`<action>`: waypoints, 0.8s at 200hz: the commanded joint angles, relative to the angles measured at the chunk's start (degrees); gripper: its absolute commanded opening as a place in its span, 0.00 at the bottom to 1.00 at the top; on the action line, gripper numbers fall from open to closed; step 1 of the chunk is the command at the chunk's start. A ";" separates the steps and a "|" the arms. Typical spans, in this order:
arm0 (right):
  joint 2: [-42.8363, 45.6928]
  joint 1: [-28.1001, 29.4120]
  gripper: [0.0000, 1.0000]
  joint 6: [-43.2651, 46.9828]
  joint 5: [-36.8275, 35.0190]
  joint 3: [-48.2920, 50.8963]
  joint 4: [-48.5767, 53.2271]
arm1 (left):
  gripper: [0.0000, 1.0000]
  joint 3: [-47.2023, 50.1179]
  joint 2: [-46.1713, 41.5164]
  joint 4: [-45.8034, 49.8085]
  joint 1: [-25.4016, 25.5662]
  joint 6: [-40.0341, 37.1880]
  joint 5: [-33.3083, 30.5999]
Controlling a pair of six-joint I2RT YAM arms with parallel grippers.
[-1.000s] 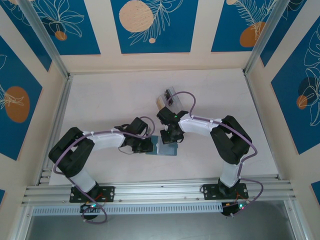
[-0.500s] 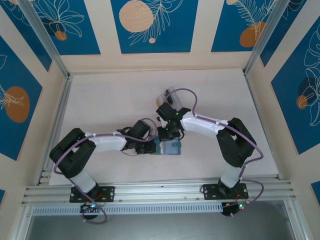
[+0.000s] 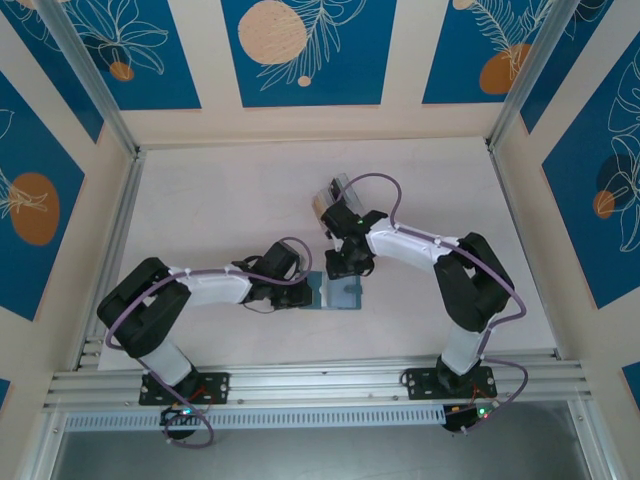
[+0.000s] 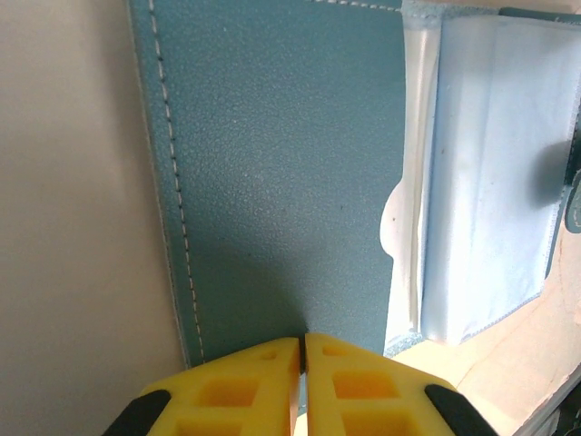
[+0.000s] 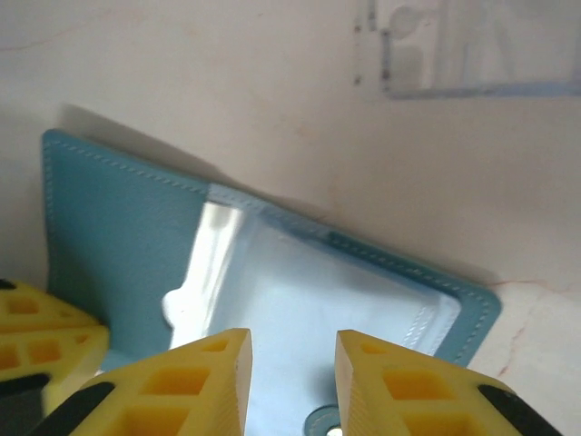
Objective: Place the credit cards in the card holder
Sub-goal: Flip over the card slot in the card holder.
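Observation:
The card holder (image 3: 337, 293) lies open on the table in front of the arms, a slate-teal flap (image 4: 281, 182) on one side and pale see-through pockets (image 4: 490, 182) on the other. My left gripper (image 4: 302, 350) is shut on the near edge of the teal flap, seen from above as the left gripper (image 3: 300, 293). My right gripper (image 5: 292, 350) hovers open just over the pale pocket (image 5: 309, 291) with nothing between its fingers, and stands at the holder's far edge as the right gripper (image 3: 350, 266). The credit cards are hidden; I cannot tell what the pockets hold.
A clear acrylic rack (image 3: 336, 195) stands just beyond the right gripper, faintly visible as the rack (image 5: 463, 45). The left gripper's yellow fingers (image 5: 45, 341) show beside the teal flap. Bare table lies to the left and far right.
The right gripper's jaws have gone from shut to open over the pocket, and it has drawn back slightly toward the rack. The left gripper stays clamped on the flap.

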State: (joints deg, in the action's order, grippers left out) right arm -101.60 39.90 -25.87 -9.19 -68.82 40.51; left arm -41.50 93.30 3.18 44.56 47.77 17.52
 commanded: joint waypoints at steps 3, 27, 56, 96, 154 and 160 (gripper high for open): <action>-2.34 -0.09 0.33 1.29 -1.46 0.17 0.74 | 0.11 2.74 2.90 3.32 1.76 0.80 -1.65; -4.10 -0.10 0.34 1.38 -2.37 0.57 0.23 | 0.11 2.56 2.83 3.57 1.71 0.75 -1.70; -5.91 0.14 0.37 0.71 -6.52 1.85 0.40 | 0.11 2.47 2.80 3.66 1.71 0.74 -1.87; -6.65 0.46 0.42 -1.31 -8.23 3.77 -0.40 | 0.11 2.64 2.87 3.69 1.76 0.83 -2.05; -8.49 1.85 0.22 -1.73 -2.75 4.60 -2.76 | 0.11 2.53 3.46 3.45 1.75 0.72 -2.14; -8.12 1.86 0.19 -1.74 -2.04 4.90 -3.35 | 0.11 2.64 3.42 3.33 1.73 0.70 -2.14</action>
State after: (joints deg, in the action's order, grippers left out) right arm -105.93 41.12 -26.87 -14.26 -67.79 38.72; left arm -41.50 93.25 3.18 44.56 47.97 17.47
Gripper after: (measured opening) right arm 0.243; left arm 0.106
